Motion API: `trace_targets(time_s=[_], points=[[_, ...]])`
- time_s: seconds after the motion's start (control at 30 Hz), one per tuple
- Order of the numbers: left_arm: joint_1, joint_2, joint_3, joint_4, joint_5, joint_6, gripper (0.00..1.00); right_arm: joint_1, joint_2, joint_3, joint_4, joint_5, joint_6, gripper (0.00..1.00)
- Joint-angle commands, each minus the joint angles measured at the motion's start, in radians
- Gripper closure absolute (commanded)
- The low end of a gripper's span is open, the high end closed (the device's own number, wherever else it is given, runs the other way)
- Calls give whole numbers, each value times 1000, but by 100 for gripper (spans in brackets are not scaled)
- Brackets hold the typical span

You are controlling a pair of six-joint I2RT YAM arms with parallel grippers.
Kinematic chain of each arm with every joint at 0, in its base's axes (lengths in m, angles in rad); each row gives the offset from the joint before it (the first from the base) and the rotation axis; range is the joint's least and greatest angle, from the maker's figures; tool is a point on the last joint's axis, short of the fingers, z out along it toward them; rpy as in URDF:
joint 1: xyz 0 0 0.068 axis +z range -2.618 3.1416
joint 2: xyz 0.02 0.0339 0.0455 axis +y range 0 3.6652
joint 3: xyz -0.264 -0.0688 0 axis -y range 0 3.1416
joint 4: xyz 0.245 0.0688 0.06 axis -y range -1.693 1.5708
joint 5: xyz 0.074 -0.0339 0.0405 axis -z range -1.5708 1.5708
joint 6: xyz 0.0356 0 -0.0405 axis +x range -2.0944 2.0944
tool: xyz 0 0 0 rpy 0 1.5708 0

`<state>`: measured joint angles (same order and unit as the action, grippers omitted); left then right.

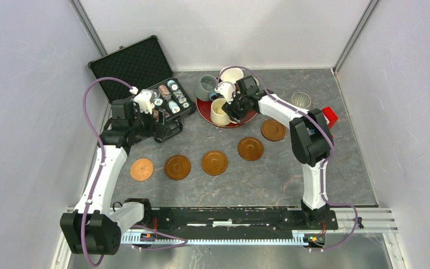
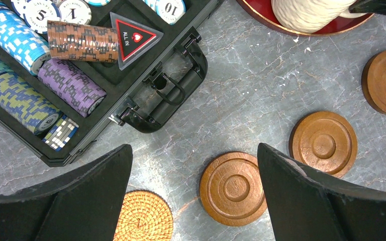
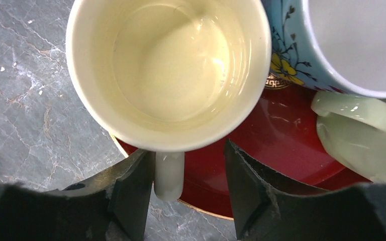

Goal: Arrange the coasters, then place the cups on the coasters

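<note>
Several round brown coasters (image 1: 215, 162) lie in a curved row on the grey table, the leftmost one a lighter woven coaster (image 2: 143, 217). A cream-yellow cup (image 3: 168, 65) stands on the red tray (image 3: 281, 135) beside a light blue cup (image 3: 342, 45) and a pale green cup (image 3: 362, 135). My right gripper (image 3: 187, 148) is open around the cream cup's handle (image 3: 169, 173); its left finger touches the handle, the right one stands apart. My left gripper (image 2: 195, 150) hangs wide open and holds nothing, above the front edge of the poker chip case.
An open black case of poker chips (image 1: 145, 78) sits at the back left, close to my left wrist. A grey cup (image 1: 206, 87) and white cups (image 1: 227, 89) crowd the red tray (image 1: 246, 119). A metal cup (image 1: 300, 101) and a red object (image 1: 329, 116) stand at the back right.
</note>
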<state>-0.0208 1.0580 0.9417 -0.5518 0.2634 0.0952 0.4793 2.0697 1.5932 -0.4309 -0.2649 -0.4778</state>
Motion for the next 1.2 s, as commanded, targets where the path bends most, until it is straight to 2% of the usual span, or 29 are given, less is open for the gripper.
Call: trace_targets(time_s=[0.0, 0.17, 0.37, 0.53, 0.63, 0.83, 1.17], points=[[7, -12, 18, 10, -2, -10, 0, 14, 19, 33, 42, 43, 37, 43], [7, -7, 14, 17, -2, -12, 0, 32, 35, 22, 45, 55, 41, 48], [7, -6, 15, 16, -7, -12, 0, 36, 49, 12, 42, 73, 48, 61], [7, -6, 13, 18, -6, -15, 0, 36, 13, -16, 45, 45, 72, 66], [7, -10, 12, 19, -7, -16, 0, 36, -27, -48, 60, 30, 89, 73], [7, -11, 14, 21, -10, -20, 0, 34, -91, -69, 82, 11, 120, 100], [7, -14, 11, 30, -23, -27, 0, 13, -264, -182, 197, 16, 218, 100]])
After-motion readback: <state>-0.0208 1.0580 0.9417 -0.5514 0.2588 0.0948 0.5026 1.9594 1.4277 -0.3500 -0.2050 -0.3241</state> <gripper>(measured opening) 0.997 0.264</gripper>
